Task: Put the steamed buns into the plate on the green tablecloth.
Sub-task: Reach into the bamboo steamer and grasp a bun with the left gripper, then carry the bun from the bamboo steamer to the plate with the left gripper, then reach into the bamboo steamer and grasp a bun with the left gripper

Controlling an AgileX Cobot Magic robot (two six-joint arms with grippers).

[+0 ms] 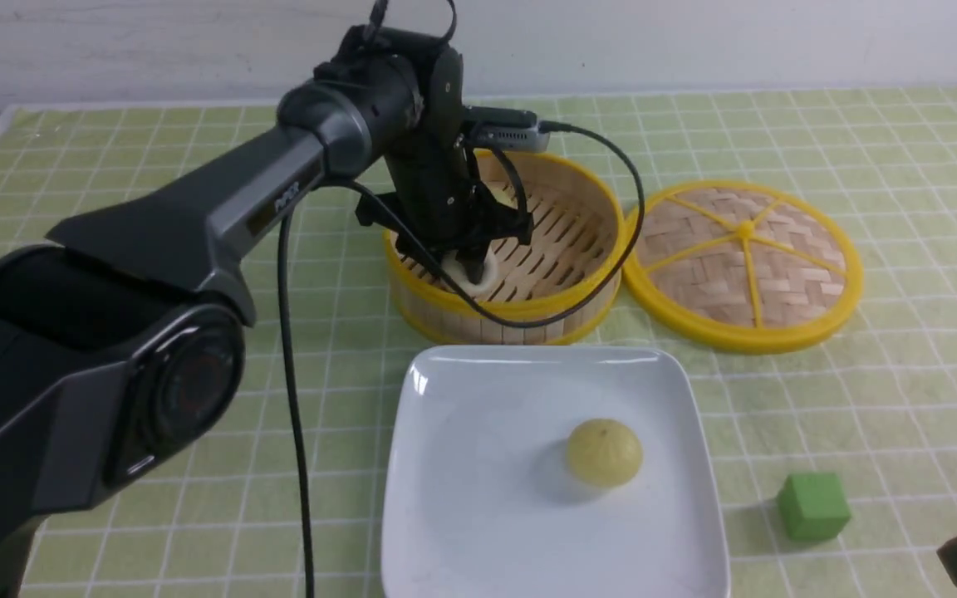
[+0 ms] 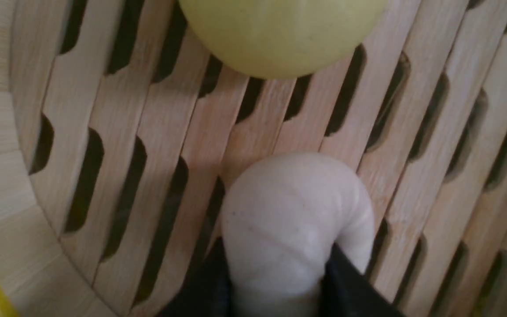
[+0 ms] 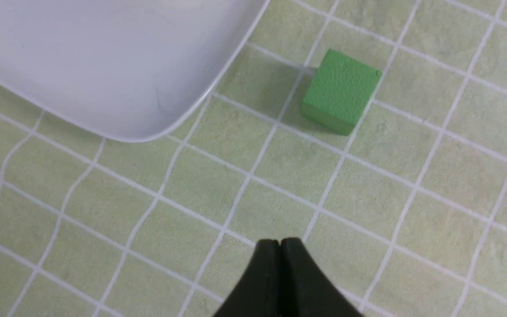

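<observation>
Working from the largest thing down, I start with the wide white glossy square plate [image 1: 478, 515], which sits near me on the yellow-green checked tablecloth [image 1: 345, 515]. Its raised rim looks smooth and probably slippery, but I see no call to grip it; the buns should come to it. Beyond its far edge stands the round yellow-rimmed bamboo steamer basket [image 1: 520, 320], with two buns inside. I expect its wall to be light and apt to skid if my fingers drag on it.

The pale yellow dome-shaped bun [image 2: 280, 35] lies loose on the basket's slats, and I would take it low around its widest part, where a rounded top cannot squirt out of the fingers. Another pale yellow bun [image 1: 604, 453] already rests on the plate, right of its middle.

The greyish-white bun [image 2: 288, 220] is in the basket's near left part, and my left gripper [image 2: 277, 281] is pinching it, fingers on opposite sides. Its skin creases and bulges between them, so I judge it soft, light and easily dented: just enough squeeze to carry it, then a straight lift clear of the rim and a gentle release on the plate's bare left side. My right gripper [image 3: 279, 244] is closed on nothing, over the cloth near the green cube [image 3: 341, 91].
</observation>
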